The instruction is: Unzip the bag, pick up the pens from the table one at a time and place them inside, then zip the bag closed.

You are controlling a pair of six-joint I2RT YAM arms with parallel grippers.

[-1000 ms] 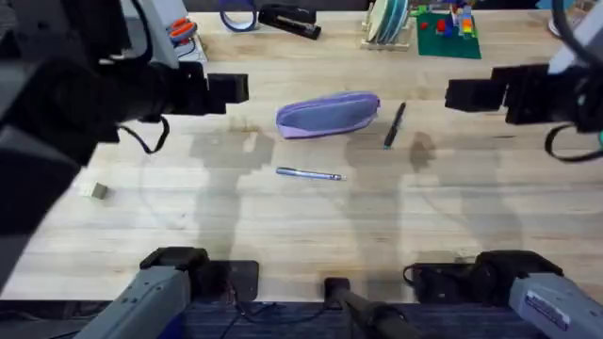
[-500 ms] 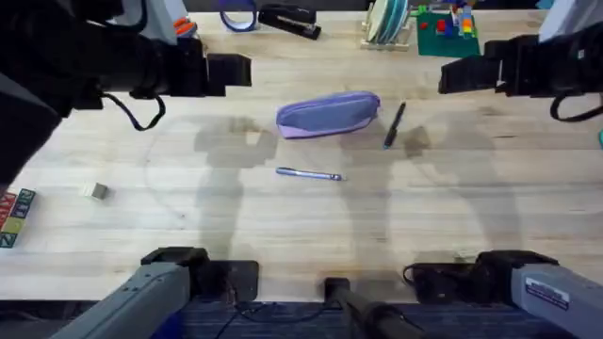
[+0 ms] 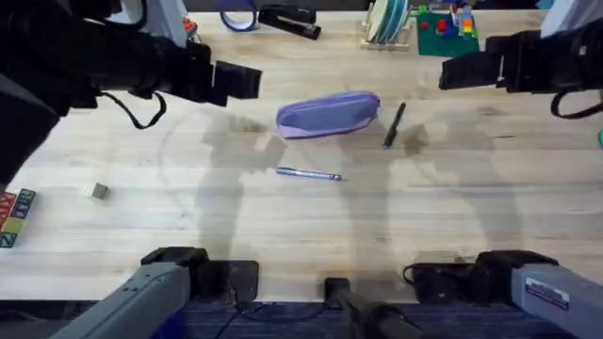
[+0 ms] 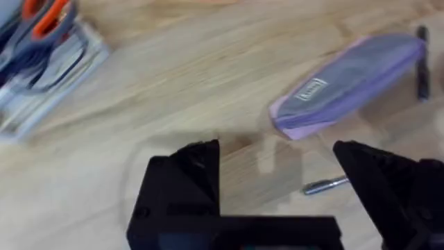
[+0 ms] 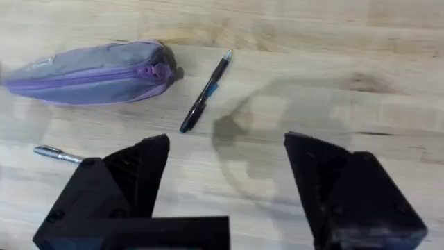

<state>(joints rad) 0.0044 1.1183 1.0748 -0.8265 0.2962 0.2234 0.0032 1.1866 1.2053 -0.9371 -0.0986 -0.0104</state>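
No legible text on anything.

Two robot arms, mostly black. The left arm (image 3: 113, 71) is a thick, dark, blurred body with a looping black cable beneath it, ending in the left gripper (image 4: 277, 187), whose black fingers (image 4: 184, 180) are blocky and wedge-shaped. The right gripper (image 5: 225, 187) has matching black angular fingers (image 5: 340, 194) with ridged inner faces. Both bases at the near edge are grey-blue shells over black joints; the right base (image 3: 542, 297) bears a small white label.
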